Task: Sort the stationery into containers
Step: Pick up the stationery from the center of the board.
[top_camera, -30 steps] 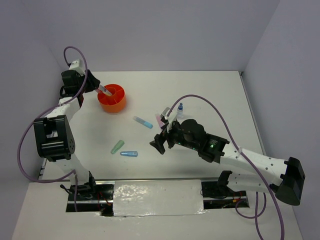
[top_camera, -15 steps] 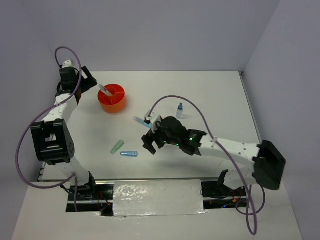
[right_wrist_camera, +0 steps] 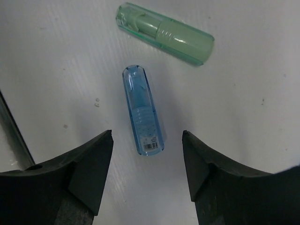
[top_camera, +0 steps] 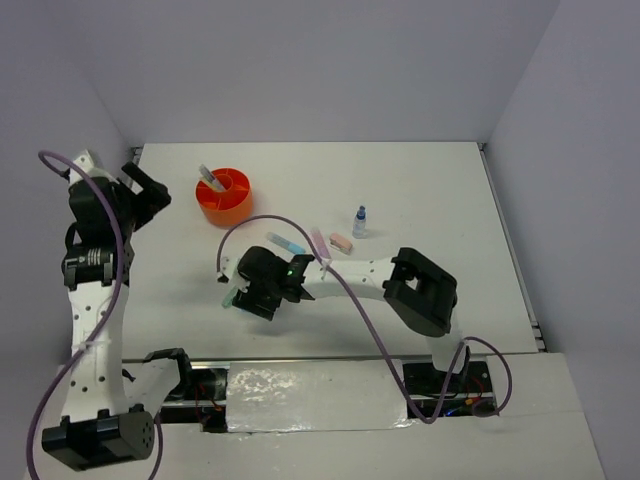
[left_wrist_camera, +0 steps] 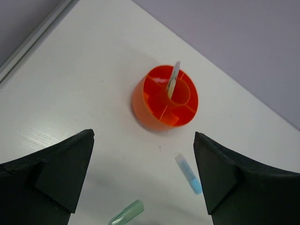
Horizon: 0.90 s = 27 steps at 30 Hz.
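- Left gripper (left_wrist_camera: 143,140): jaws wide apart, nothing between them. It is held above the left edge of the worktop (top_camera: 420,190), well apart from the orange organizer (left_wrist_camera: 164,98).
- Orange organizer: stands on the far left part of the worktop. One thin pen (left_wrist_camera: 173,79) leans in it at or beside the central ring; exact compartment not clear.
- Right gripper (right_wrist_camera: 146,136): jaws apart, low over the worktop, one on each side of a blue marker (right_wrist_camera: 143,115), with a gap on both sides.
- Green marker (right_wrist_camera: 164,33): lies flat near the blue marker's far end, not touching it.
- Second blue marker (top_camera: 286,243), pink eraser (top_camera: 341,243) and small bottle (top_camera: 359,221): on the open worktop, outside the organizer; bottle upright.
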Available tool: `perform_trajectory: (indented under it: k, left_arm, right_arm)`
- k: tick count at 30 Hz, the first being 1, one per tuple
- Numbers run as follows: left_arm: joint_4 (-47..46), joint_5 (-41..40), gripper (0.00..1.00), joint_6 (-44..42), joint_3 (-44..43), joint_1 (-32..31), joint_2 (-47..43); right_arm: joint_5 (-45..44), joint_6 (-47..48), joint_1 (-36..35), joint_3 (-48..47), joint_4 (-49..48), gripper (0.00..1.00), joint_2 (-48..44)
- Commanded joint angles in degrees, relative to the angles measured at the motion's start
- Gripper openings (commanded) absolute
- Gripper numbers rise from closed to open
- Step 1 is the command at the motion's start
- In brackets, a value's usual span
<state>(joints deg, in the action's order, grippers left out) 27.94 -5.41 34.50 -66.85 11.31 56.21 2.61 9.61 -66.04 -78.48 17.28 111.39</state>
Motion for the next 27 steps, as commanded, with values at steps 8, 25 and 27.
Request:
perform_trajectory:
  k: [8, 25, 27]
  left_arm:
    - [0.8, 2.0, 0.99, -4.8, 8.7, -0.1, -5.8]
    - [-8.5, 31.7, 0.99, 6.4, 20.1, -5.2, -14.1]
    - [-12.0, 31.6, 0.99, 9.6, 20.7, -12.2, -12.9]
  right_arm:
    - [-2.0, 3.8, -0.8, -6.5, 8.5, 0.53, 8.4]
    - [-8.0, -1.7, -1.5, 11.2, -7.5, 0.02, -16.4]
    - [-10.1, -3.8, -0.8, 11.2, -9.8, 0.01, -19.4]
